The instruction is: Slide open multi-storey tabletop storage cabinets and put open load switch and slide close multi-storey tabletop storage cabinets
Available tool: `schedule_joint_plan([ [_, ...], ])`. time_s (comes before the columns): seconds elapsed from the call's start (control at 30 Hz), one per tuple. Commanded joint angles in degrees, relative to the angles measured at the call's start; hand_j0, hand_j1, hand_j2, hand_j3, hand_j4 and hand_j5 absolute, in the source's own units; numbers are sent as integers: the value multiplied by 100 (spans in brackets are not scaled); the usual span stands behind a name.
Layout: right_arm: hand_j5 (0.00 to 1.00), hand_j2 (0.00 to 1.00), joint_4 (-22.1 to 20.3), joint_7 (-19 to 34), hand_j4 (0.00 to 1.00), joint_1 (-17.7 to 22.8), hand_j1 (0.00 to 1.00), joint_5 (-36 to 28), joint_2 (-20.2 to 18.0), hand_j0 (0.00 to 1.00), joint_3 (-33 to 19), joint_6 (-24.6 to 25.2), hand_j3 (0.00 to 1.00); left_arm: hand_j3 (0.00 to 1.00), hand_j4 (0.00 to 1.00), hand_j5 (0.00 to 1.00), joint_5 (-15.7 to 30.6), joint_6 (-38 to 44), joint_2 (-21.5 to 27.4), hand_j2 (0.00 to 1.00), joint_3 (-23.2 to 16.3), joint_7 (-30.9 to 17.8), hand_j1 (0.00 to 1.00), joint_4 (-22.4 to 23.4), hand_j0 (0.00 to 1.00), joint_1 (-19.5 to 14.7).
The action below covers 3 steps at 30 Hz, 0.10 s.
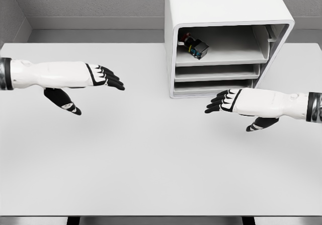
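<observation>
Here the left hand [103, 77] is seen at the left of the white tabletop [151, 174], held above the surface with its black fingers [114, 81] stretched out and relaxed, pointing right; nothing is held in it, and the thumb hangs down below the palm. Well to its right, beyond open tabletop, the cabinet [221, 8] is set at the far side, a white box with three stacked shelves whose fronts stand open toward the camera. The switch [195, 47], a small dark block with coloured parts, is found on the top shelf, in its left rear corner, up and to the left of the right hand and well apart from it. The two lower shelves are seen only as narrow slots. The right hand [226, 101] is held just in front of the cabinet's bottom shelf, near its right half, fingers extended leftward and loosely spread, with nothing grasped. Whether it touches the cabinet cannot be told.
</observation>
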Motion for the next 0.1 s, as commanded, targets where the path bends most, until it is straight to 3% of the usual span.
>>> schedule_joint_plan([
  [0.0, 100, 100, -7, -2, 100, 0, 100, -38, -6, 100, -2, 16, 100, 100, 100, 100, 32, 16, 10, 100, 5, 2, 100, 5, 100, 0],
  [0.07, 100, 100, -7, -2, 100, 0, 100, -38, -6, 100, -2, 16, 100, 100, 100, 100, 32, 16, 10, 100, 5, 2, 100, 23, 100, 0],
])
